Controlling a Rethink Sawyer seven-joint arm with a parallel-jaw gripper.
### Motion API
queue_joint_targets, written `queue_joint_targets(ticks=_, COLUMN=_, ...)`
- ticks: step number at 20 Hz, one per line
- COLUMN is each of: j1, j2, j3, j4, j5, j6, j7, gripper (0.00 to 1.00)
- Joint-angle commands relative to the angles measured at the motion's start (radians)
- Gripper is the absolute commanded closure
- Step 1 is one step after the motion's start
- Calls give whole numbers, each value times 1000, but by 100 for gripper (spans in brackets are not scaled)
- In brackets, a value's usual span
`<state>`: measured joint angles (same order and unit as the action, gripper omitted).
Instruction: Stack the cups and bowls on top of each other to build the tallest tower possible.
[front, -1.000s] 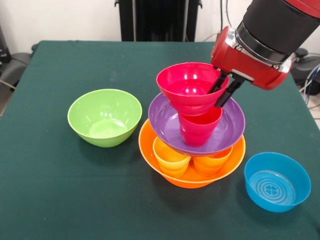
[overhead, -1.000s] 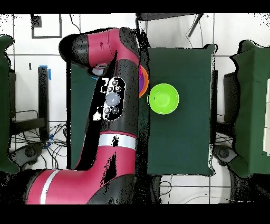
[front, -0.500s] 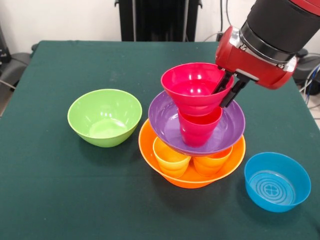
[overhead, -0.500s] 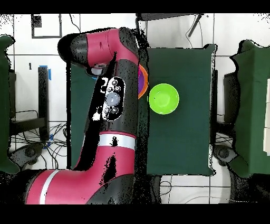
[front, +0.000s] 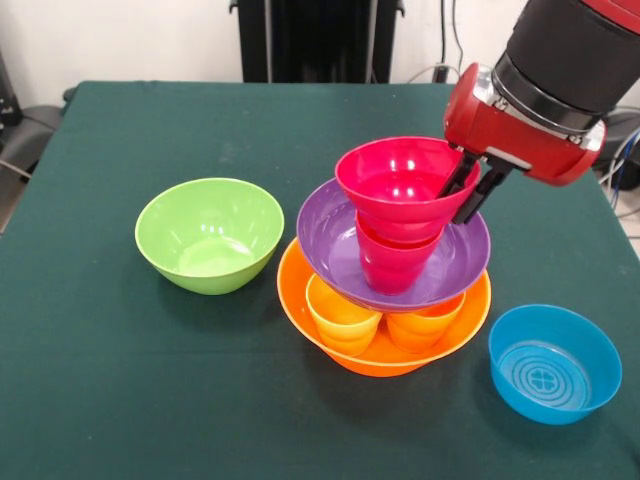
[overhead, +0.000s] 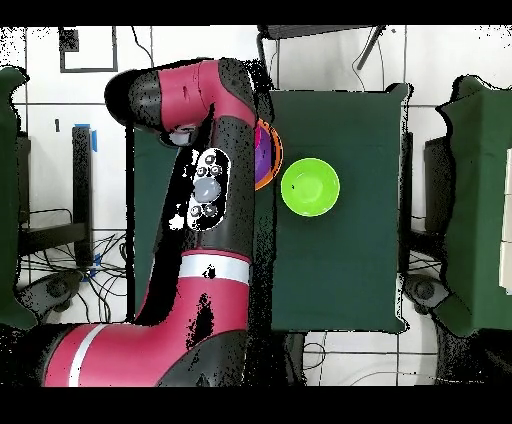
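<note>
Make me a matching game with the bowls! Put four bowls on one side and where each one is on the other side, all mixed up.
Bowls:
1. red bowl
2. purple bowl
3. green bowl
4. blue bowl

Places:
A. alone on the table, beside the tower's orange bowl
B. gripped at its rim by the gripper
C. alone on the table, near the front corner
D. resting on two orange cups

Pairs: 1-B, 2-D, 3-A, 4-C

Five bowls show: an orange bowl (front: 300, 300), a purple bowl (front: 325, 235) and a red bowl (front: 395, 190) stacked in one tower, a green bowl (front: 209, 234) left of it and a blue bowl (front: 554, 363) right. Three cups: a red cup (front: 393, 265), two orange cups (front: 341, 315).
</note>
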<state>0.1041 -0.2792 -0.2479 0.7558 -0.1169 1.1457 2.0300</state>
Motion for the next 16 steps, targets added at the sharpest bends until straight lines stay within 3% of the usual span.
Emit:
queue_joint_targets(ticks=1, j1=36, j2=-22, j3=42, j4=154, j5=-12, j6=-93, j7=140, gripper=100)
queue_joint_targets(ticks=16, j1=42, j2=17, j3=-17, j4=125, j5=-29, j6=-129, j7=119, gripper=100)
